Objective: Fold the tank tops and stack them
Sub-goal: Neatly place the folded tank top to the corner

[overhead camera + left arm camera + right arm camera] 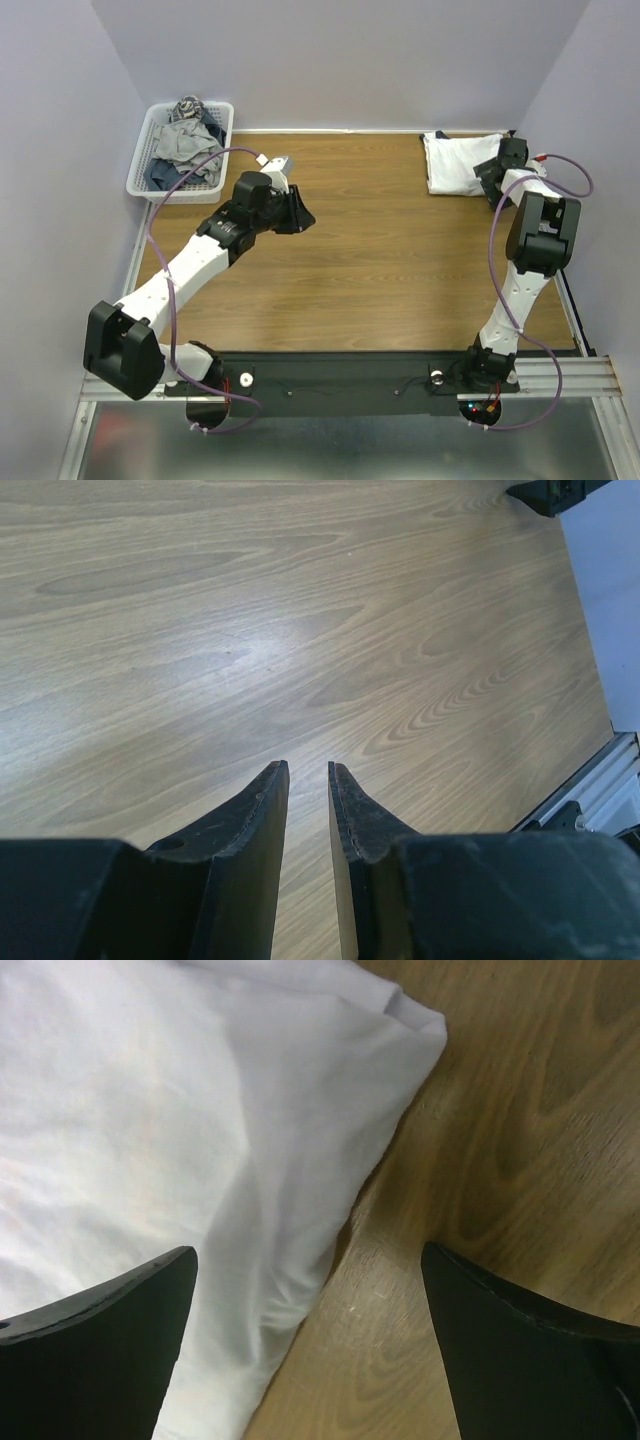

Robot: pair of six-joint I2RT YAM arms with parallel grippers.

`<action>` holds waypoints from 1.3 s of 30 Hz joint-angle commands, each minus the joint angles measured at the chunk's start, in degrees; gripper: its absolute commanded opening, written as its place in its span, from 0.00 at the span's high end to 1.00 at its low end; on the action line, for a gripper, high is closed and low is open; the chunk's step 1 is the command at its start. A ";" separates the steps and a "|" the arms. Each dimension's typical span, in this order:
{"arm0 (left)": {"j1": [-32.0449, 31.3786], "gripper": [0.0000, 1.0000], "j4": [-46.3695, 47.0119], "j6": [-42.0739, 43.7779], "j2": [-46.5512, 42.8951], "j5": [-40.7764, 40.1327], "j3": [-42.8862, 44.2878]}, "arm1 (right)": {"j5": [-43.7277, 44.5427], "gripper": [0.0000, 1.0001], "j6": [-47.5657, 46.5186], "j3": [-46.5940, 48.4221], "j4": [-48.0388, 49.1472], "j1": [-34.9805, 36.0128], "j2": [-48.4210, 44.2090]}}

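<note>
A white tank top [452, 162] lies folded flat at the table's far right corner. It fills the upper left of the right wrist view as plain white cloth [150, 1110], and no print shows. My right gripper [489, 172] hangs just above the tank top's right edge with its jaws wide open. One fingertip is over the cloth and the other over bare wood, and my right gripper [308, 1252] holds nothing. My left gripper [303, 218] hovers over bare wood left of the table's middle. In its wrist view my left gripper [308, 768] has a narrow gap between the fingers, with nothing in it.
A white mesh basket [140, 170] at the far left corner holds several crumpled grey and dark blue garments [185, 140]. Grey walls close in the back and both sides. A metal rail [575, 310] runs along the table's right edge.
</note>
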 commanded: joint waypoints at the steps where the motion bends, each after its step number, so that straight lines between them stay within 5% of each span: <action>1: 0.73 0.66 0.02 -0.05 -3.51 -0.94 2.42 | -0.15 0.00 -4.16 0.90 -2.28 -0.61 -0.71; 4: 0.91 0.66 -0.42 -0.32 -3.51 -1.20 2.95 | -4.29 0.00 -5.48 1.35 -2.28 -0.79 -0.44; 12: 1.44 0.66 0.11 -0.84 -2.37 -2.08 3.92 | -5.27 0.19 -8.82 -6.91 1.14 1.14 -7.99; 20: 2.32 0.66 0.72 -0.58 0.17 -1.73 4.97 | -3.77 0.15 -13.39 -16.40 4.39 8.34 -19.76; 29: 2.67 0.66 2.74 -1.98 1.06 -2.52 3.22 | -4.91 0.00 -19.37 -31.25 7.38 29.25 -41.82; 39: 1.70 0.65 5.47 -2.07 -0.79 -7.70 -2.75 | -13.00 0.00 -23.41 -42.51 9.23 31.82 -64.14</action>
